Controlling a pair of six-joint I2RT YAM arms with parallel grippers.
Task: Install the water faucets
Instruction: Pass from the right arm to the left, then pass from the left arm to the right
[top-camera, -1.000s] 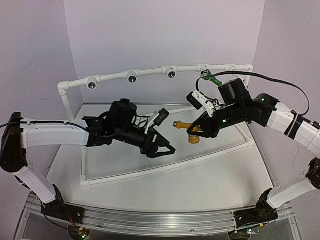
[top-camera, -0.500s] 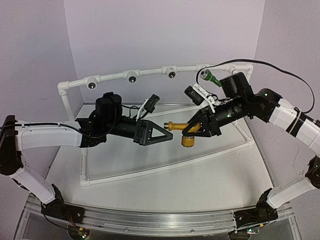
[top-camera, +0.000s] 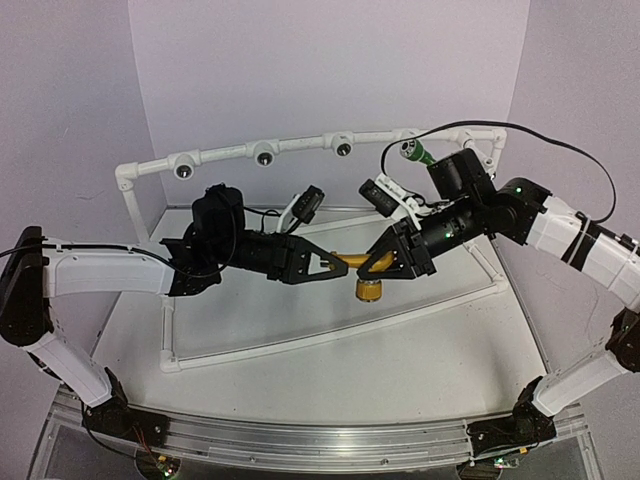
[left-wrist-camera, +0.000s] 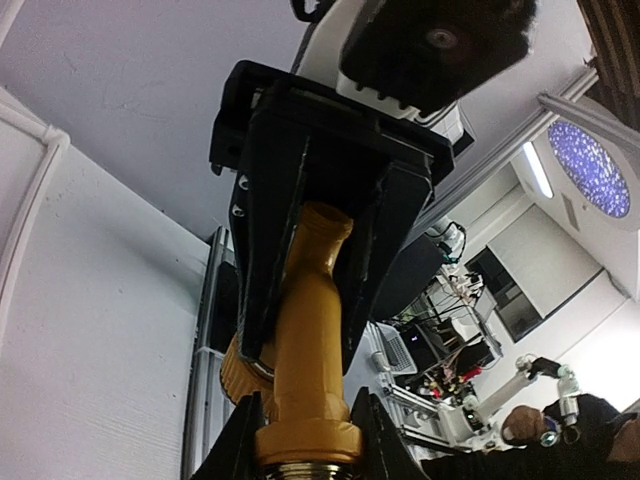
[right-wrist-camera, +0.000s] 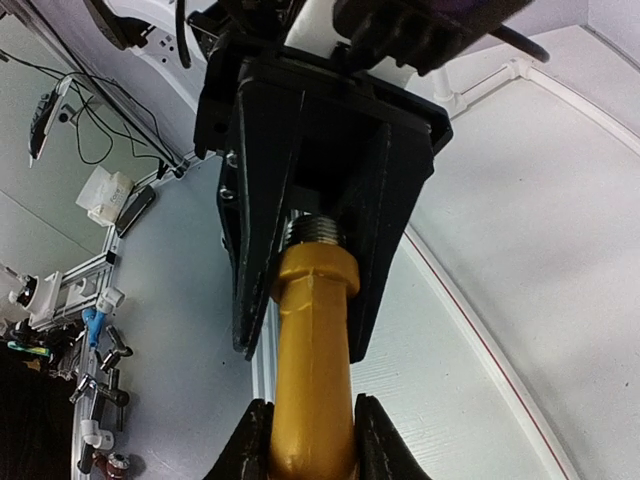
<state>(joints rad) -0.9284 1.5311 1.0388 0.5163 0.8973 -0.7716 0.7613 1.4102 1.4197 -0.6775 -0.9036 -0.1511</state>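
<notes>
The yellow-orange faucet (top-camera: 350, 263) hangs in the air above the table middle, lying level between both arms. My left gripper (top-camera: 335, 262) is shut on its collar by the brass threaded end; in the left wrist view the fingertips (left-wrist-camera: 240, 430) press the collar of the faucet (left-wrist-camera: 305, 330). My right gripper (top-camera: 385, 265) is shut on the faucet's body (right-wrist-camera: 315, 350), with the round knob (top-camera: 369, 290) hanging below. The green faucet (top-camera: 418, 153) sticks out of the white pipe frame at the back right.
The white pipe frame (top-camera: 220, 155) arches along the back with dark round sockets (top-camera: 265, 157) facing forward. Its lower rails (top-camera: 300, 340) border the table area under the arms. A black cable (top-camera: 560, 160) loops above the right arm.
My left gripper swung right, reached the faucet's threaded end and closed on it. My right gripper carried the faucet left and slightly down to meet it, staying shut.
</notes>
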